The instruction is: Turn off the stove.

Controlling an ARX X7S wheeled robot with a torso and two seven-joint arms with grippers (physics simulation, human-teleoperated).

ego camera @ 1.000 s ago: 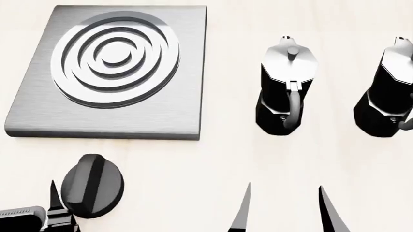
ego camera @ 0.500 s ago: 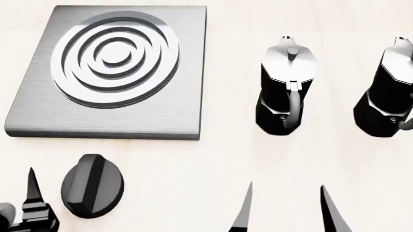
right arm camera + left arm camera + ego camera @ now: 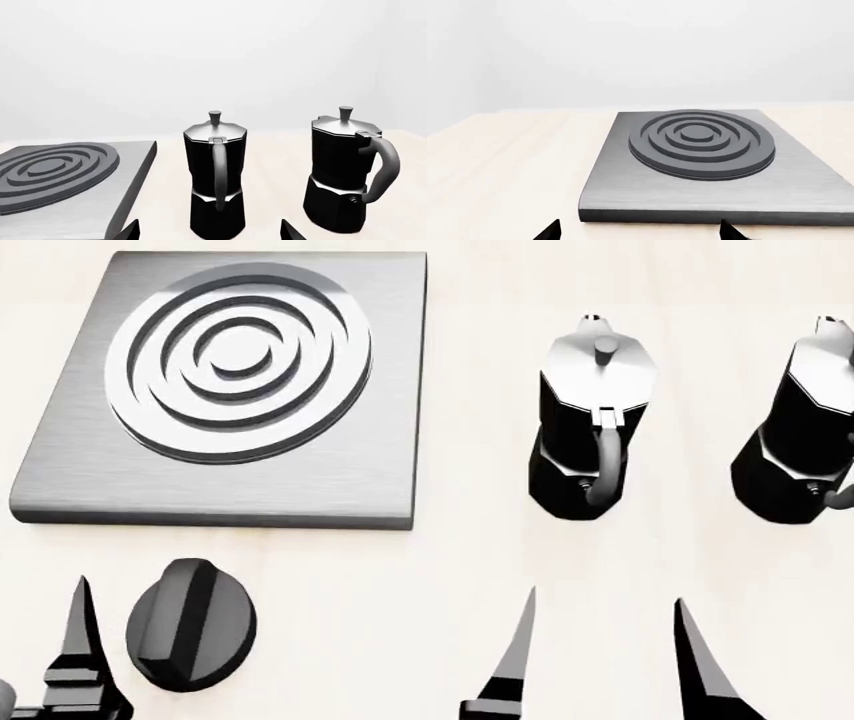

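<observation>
Knob (image 3: 191, 624) sits on the table just in front of the stove (image 3: 387, 390), ungripped. Left gripper (image 3: 637, 231) is spread wide, one finger just beside it; next it must straddle the bar and twist. Right gripper (image 3: 603, 660) idles wide near the pots (image 3: 587, 430).

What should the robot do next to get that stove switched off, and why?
Probably slide the left hand rightward over the knob, so its open fingers straddle the raised bar. The hand sits just beside the knob, not touching it, and the right hand is farther away, near the pots.
</observation>
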